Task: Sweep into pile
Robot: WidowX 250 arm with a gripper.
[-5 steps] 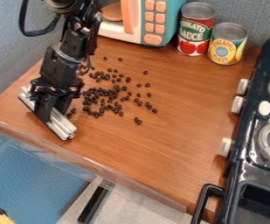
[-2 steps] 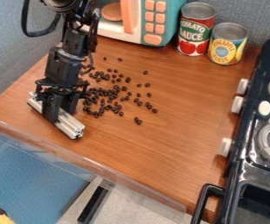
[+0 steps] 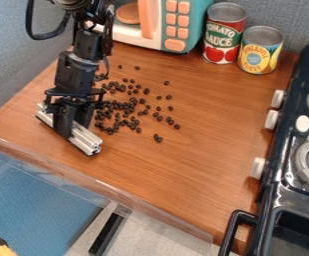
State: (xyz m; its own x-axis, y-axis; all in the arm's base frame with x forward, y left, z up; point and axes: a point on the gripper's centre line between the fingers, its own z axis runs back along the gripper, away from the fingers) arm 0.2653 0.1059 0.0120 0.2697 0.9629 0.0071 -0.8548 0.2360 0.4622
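Near the front left of the wooden counter, the silver bar lies slantwise in the grip of the black claw, whose two fingers are parted by only the bar's thickness, one on each side of it. Whether its underside presses on the wood or hangs just above, I cannot tell. Beyond that, toward the middle of the counter, are the dark beans, with a small clump lying apart on the near side and a thicker patch just beside the bar, a narrow strip of wood between. Farther back, more lie loosely scattered, a few single ones reaching toward the toy microwave and the two cans, one red and one yellow. As to progress, the job looks early to half done at best: the patch is dense in its centre, yet its outline is ragged and strays lie on the right, near and far sides. What is left, I judge, is to push the bar in against the beans and gather those outliers until they make one tight pile.
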